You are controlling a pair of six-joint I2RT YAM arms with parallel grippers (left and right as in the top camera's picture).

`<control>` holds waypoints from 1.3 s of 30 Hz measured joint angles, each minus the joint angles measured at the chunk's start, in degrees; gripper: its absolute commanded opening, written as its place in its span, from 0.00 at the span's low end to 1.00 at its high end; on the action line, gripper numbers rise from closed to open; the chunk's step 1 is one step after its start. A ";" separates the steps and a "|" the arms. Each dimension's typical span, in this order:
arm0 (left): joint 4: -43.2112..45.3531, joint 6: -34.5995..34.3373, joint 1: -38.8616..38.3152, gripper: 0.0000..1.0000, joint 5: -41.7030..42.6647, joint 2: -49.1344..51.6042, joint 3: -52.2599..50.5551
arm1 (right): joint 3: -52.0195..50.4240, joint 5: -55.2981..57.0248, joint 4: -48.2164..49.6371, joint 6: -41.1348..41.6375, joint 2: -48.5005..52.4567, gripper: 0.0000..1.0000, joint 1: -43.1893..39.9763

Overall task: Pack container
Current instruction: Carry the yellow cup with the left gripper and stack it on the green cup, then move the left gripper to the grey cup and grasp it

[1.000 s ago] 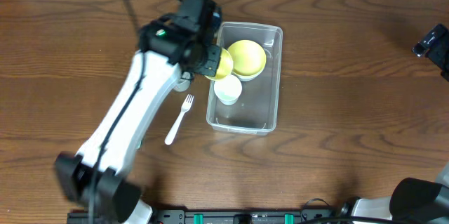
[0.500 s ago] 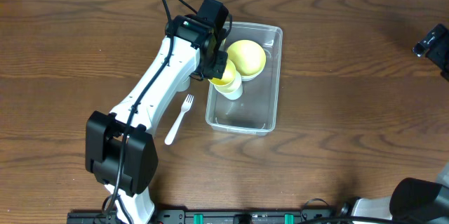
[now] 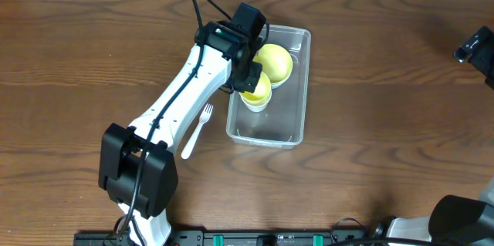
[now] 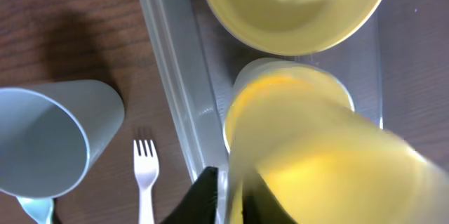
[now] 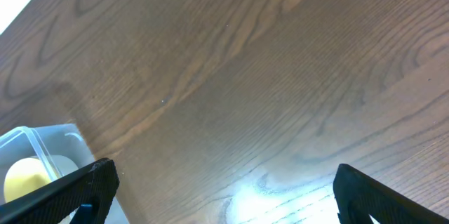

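The clear rectangular container [image 3: 282, 123] stands at the table's middle. It holds a yellow bowl [image 3: 275, 61] at the far end and a white cup [image 3: 255, 105] in the middle. My left gripper [image 3: 248, 72] is shut on the wall of a yellow cup [image 3: 258, 86] and holds it right over the white cup. In the left wrist view the yellow cup [image 4: 316, 161] covers most of the white cup [image 4: 309, 66], with one finger of the left gripper [image 4: 228, 199] on each side of its wall. My right gripper [image 5: 224, 189] is open and empty over bare table at the far right.
A white plastic fork [image 3: 197, 129] lies left of the container. A blue-grey cup [image 4: 49, 140] stands upright by the fork [image 4: 145, 175], hidden under my arm in the overhead view. The container's corner [image 5: 42, 147] shows in the right wrist view.
My left gripper has carried the yellow cup to the right, from the container's left rim to over the white cup inside it. The right arm has not moved.
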 measured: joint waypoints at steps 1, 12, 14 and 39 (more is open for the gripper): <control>0.02 0.20 0.00 0.40 0.07 0.00 0.00 | 0.00 0.00 0.00 0.00 0.00 0.99 0.00; -9.35 -0.11 1.33 0.64 -7.61 -1.20 7.23 | 0.00 0.00 -0.02 0.00 0.00 0.99 0.00; -10.38 -0.04 2.93 0.64 -9.86 -3.69 10.60 | 0.00 0.00 0.00 0.00 0.00 0.99 0.00; -2.32 -0.83 22.64 0.57 -3.89 3.61 -1.11 | 0.00 0.00 0.00 -0.02 0.00 0.99 0.00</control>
